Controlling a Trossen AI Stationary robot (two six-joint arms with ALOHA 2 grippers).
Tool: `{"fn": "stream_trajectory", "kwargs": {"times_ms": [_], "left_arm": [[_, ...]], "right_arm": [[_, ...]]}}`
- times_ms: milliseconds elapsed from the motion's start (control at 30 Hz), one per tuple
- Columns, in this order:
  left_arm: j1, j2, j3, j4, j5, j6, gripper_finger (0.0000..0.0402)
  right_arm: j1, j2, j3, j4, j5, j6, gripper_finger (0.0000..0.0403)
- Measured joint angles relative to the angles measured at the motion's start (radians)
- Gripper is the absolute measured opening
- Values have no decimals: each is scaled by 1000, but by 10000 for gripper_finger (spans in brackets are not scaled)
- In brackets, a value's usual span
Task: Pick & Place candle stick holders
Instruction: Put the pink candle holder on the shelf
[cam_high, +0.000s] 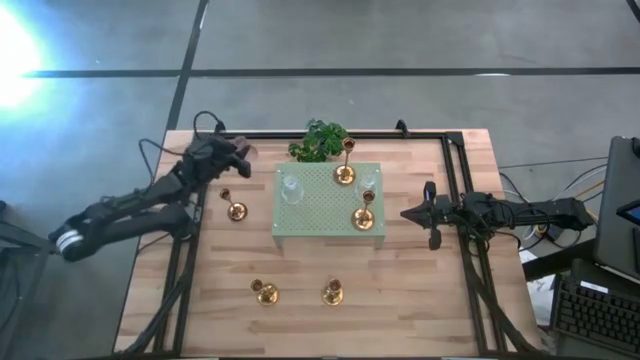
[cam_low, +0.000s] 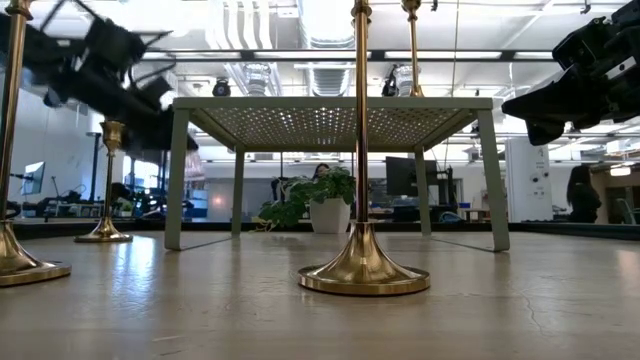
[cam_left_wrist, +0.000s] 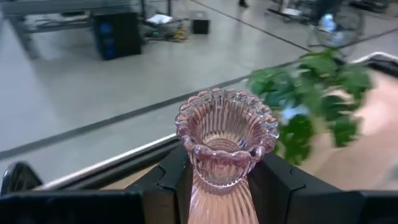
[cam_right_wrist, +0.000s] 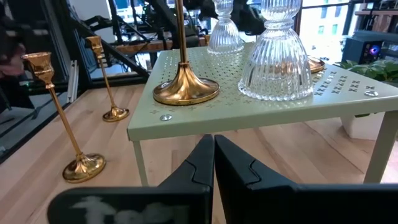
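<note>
Transport underway: our left gripper (cam_left_wrist: 217, 186) clamps the pink glass holder (cam_left_wrist: 225, 140) at far left; next we carry it to the stand (cam_high: 325, 215). Right gripper (cam_right_wrist: 213, 163) waits, fingers together.

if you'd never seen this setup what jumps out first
Probably the pale green perforated stand mid-table, carrying two gold candle stick holders and two clear glass ones, with a leafy plant behind it. Next, the left gripper, raised over the table's far left corner, clamps a ribbed pink glass holder. The right gripper waits shut beside the stand.
</note>
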Motion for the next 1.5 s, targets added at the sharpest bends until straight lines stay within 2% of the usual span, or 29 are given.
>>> {"fn": "stream_trajectory", "kwargs": {"times_ms": [200, 433, 633, 867, 1033, 1200, 1367, 1500], "left_arm": [[-8, -123, 189, -281, 97, 46, 125], [-41, -153, 434, -516, 262, 69, 125], [-104, -133, 544, -562, 521, 65, 125], [-265, -66, 603, -559, 640, 24, 125], [-452, 47, 628, -518, 628, 25, 125], [-618, 162, 705, -501, 503, 93, 125], [-713, 254, 760, -504, 399, 144, 125], [-734, 321, 771, -491, 328, 163, 125]], "right_arm": [[0, 0, 0, 0, 0, 0, 8], [0, 0, 0, 0, 0, 0, 8], [0, 0, 0, 0, 0, 0, 8], [0, 0, 0, 0, 0, 0, 8], [0, 0, 0, 0, 0, 0, 8], [0, 0, 0, 0, 0, 0, 9], [0, 0, 0, 0, 0, 0, 8], [0, 0, 0, 0, 0, 0, 8]]}}
